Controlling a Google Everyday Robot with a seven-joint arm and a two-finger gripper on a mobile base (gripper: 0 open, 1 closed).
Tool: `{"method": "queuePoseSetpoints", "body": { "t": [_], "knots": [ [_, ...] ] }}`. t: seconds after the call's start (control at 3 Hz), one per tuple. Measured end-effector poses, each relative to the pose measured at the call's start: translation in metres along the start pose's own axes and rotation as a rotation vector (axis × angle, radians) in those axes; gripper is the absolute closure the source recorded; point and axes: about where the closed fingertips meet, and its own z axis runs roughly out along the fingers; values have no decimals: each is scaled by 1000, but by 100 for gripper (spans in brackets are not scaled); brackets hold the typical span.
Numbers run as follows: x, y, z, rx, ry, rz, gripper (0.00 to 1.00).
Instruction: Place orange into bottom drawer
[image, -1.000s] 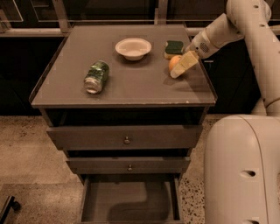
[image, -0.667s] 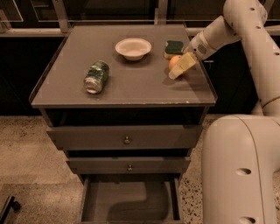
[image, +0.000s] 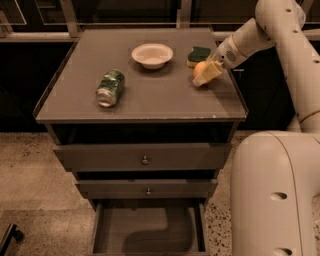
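A: Pictured from above, a grey cabinet top (image: 150, 105), with the gripper (image: 202, 78) low over its back right part. What lies around it?

B: A green-and-yellow sponge (image: 199, 54) lies just behind the gripper, near the far edge. A white bowl (image: 152, 54) stands upright to the gripper's left and slightly farther back, apart from the sponge.

A: And the can?

B: A green drink can (image: 110, 88) lies on its side, well to the gripper's left and nearer the front edge, its metal end towards the camera.

A: Below the top?

B: Two closed grey drawers, the top drawer (image: 145, 156) and the middle drawer (image: 148, 189), each with a round knob, sit below and left of the gripper. Speckled floor (image: 30, 165) lies farther left.
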Motion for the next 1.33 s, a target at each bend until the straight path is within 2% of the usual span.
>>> {"method": "queuePoseSetpoints", "body": {
  "t": [0.67,1.0,1.33],
  "knots": [
    [0,0,0,0,0,0,88],
    [1,8,5,-57,-25,-2,100],
    [3,35,-9,-152,-41,-41,100]
  ]
}}
